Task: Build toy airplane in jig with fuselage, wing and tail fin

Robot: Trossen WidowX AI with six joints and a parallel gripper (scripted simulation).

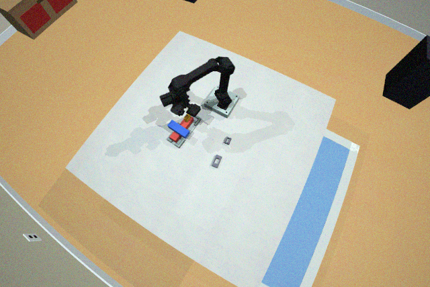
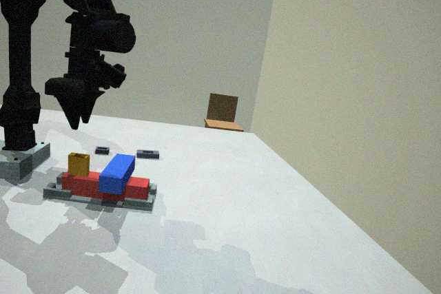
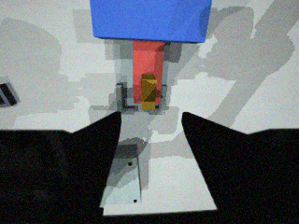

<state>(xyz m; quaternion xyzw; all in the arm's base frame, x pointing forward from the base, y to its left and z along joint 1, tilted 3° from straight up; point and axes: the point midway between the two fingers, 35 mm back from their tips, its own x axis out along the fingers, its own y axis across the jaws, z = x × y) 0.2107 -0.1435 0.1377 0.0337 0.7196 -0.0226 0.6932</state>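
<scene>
The red fuselage (image 1: 175, 136) (image 2: 138, 187) (image 3: 148, 58) lies flat in the grey cradle (image 1: 179, 144) (image 2: 138, 204). The blue wing (image 1: 178, 128) (image 2: 116, 173) (image 3: 150, 19) lies across the top of the fuselage, down against it. The yellow tail fin (image 1: 187, 117) (image 2: 78, 164) (image 3: 149, 91) stands upright on the fuselage near the end closer to the arm's base, with no gap visible beneath it. The tabs and sockets are hidden. My gripper (image 2: 80, 125) (image 3: 151, 117) is open and empty, above the tail fin and clear of it.
Two small dark grey holders with openings, one smaller (image 1: 227, 140) (image 2: 102, 150) and one larger (image 1: 216, 160) (image 2: 147, 153), lie on the white table (image 1: 166, 186) beside the cradle. The arm's base plate (image 1: 227, 113) (image 2: 34, 162) (image 3: 125, 182) is near the tail end.
</scene>
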